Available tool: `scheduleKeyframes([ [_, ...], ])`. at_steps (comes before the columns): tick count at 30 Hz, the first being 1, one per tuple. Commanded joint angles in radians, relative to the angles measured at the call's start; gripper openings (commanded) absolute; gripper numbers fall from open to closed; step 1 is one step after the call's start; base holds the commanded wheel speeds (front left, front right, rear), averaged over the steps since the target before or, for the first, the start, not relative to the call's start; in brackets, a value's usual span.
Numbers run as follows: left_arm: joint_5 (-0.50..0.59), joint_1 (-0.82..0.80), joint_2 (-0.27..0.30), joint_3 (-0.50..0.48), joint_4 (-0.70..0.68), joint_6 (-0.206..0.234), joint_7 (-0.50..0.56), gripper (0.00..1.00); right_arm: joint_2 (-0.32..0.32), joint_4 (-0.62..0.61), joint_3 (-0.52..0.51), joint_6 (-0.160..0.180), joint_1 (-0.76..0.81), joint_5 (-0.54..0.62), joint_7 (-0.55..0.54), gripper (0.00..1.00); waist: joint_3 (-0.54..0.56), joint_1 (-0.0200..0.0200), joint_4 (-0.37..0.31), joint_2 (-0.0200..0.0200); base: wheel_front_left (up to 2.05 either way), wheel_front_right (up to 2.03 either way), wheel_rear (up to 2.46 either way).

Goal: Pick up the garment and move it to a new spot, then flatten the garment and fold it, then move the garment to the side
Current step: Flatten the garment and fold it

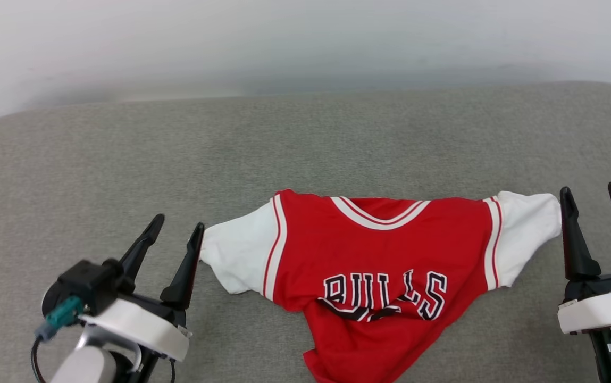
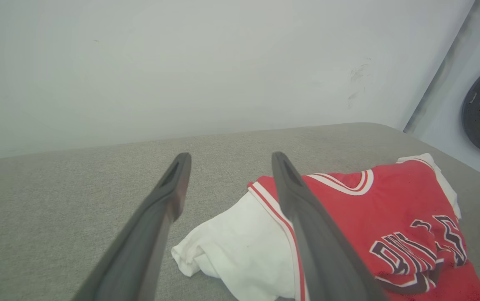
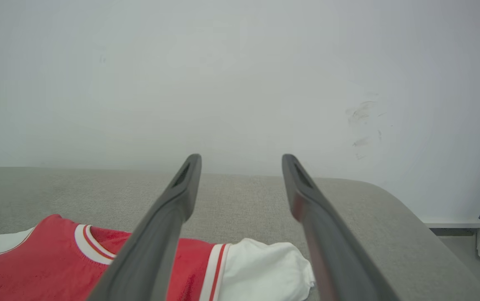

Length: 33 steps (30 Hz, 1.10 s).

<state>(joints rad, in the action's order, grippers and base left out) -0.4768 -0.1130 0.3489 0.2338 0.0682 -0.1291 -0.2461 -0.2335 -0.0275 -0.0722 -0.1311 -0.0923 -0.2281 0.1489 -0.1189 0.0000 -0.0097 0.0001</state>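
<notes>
Flanking the garment [image 1: 374, 255], my left gripper [image 1: 178, 222] and right gripper [image 1: 589, 188] sit open and empty, placed to tug it flat.

The garment [image 1: 369, 250] was seen to be red with white sleeves, red-and-white striped trim and black, white-outlined lettering; the surface [image 1: 177, 159] beneath was coloured a flecked grey, and the wall [image 1: 284, 42] was seen as off-white

Bright, even, diffuse light, faint shadows, no glare, wrist views edge-curved, slightly soft
</notes>
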Motion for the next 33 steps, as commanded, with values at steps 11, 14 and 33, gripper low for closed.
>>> scheduleKeyframes([
  [11, -0.255, -0.322, 0.245, 0.234, 0.082, 0.000, 0.517, 1.00, 0.074, -0.036, -0.044, 0.001, -0.020, 0.059, 0.047, 1.00, -0.084, 0.0000, -0.075, -0.0001, 0.00, 0.00, 0.00],
  [14, -0.341, -0.386, 0.272, 0.257, 0.138, -0.001, 0.707, 1.00, 0.083, -0.030, -0.045, 0.001, -0.032, 0.063, 0.053, 1.00, -0.104, 0.0000, -0.091, -0.0001, 0.00, 0.00, 0.00],
  [33, -0.330, -0.449, 0.297, 0.391, 0.274, 0.029, 1.022, 0.04, 0.106, 0.014, -0.025, 0.001, -0.067, 0.080, 0.096, 1.00, -0.210, 0.0000, -0.142, -0.0001, 0.00, 0.00, 0.00],
])
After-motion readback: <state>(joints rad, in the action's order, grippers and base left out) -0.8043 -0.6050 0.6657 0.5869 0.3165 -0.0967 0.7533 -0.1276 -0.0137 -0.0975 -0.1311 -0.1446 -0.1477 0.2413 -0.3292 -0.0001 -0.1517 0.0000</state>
